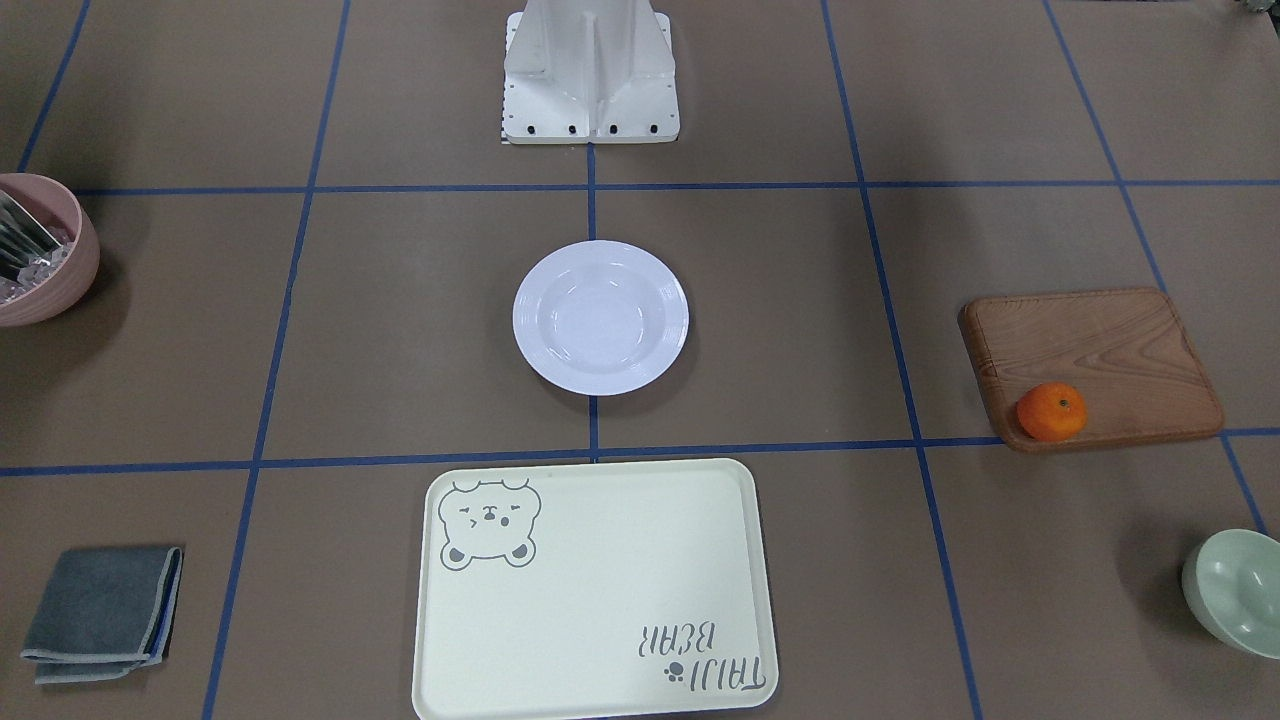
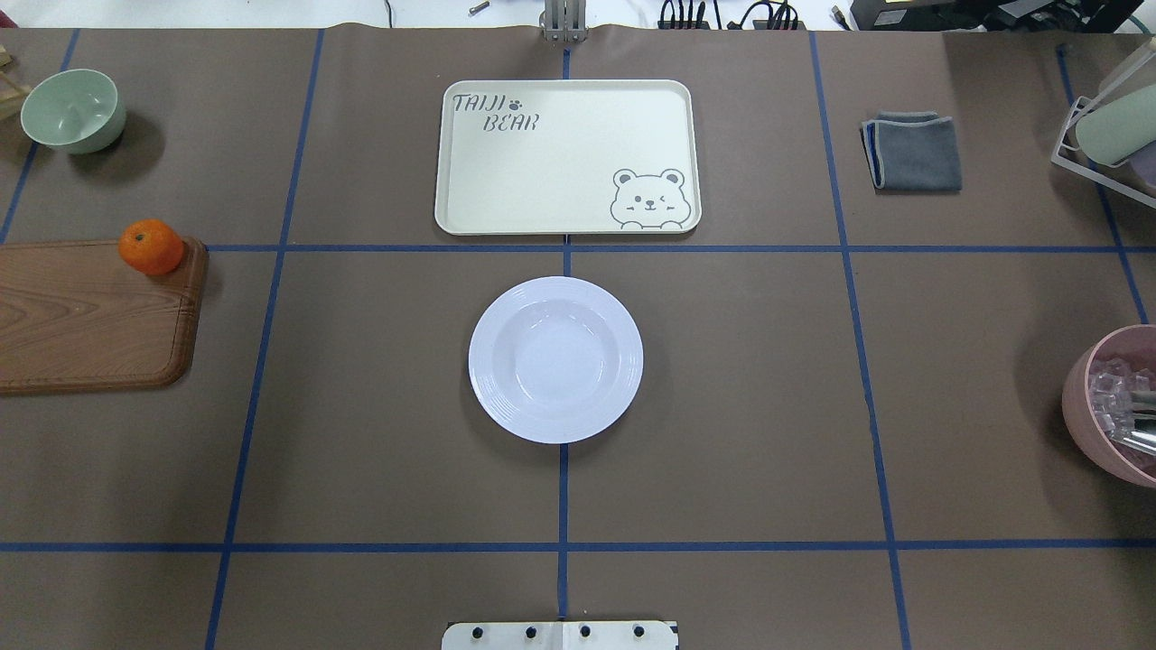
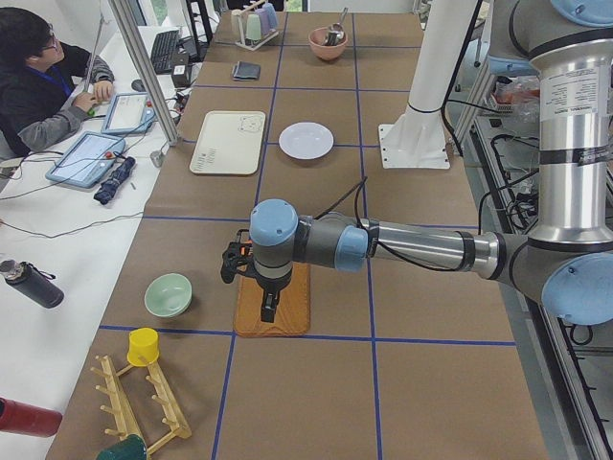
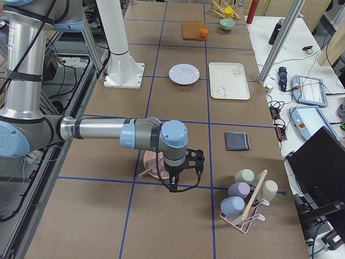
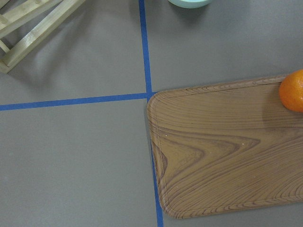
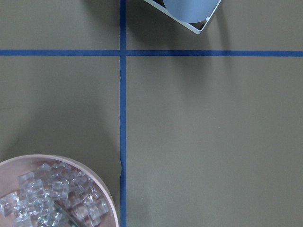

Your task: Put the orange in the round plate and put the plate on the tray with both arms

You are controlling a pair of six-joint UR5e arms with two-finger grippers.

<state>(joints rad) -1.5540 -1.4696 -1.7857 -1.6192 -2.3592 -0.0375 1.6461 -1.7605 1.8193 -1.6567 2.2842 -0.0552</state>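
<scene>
Black fingers come first. The left gripper (image 3: 268, 309) hangs pointing down over the brown wooden board (image 2: 90, 316). We see it only from the table's end, so we cannot tell how wide its fingers stand. The same holds for the right gripper (image 4: 173, 185), which hangs above the pink bowl (image 2: 1084, 397) of clear cubes. Neither touches anything that we can make out.

Moving outward, we read the overhead view with the round plate (image 2: 488, 361) as the dial's centre. The orange (image 2: 152, 246) sits between nine and ten o'clock, on the board's far corner and well apart from the plate. That puts it on the left arm's side, so we judge the left arm is the one to fetch it. Its wrist camera already catches the fruit at the picture's right edge.

The plate lies empty on the centre tape line, where either arm may reach a rim. The tray (image 2: 560, 171) lies bare at twelve o'clock, just beyond the plate. We take this as the reason both arms are asked for: a wide, shallow plate lifts level from two opposite sides.

No step is done yet.
</scene>
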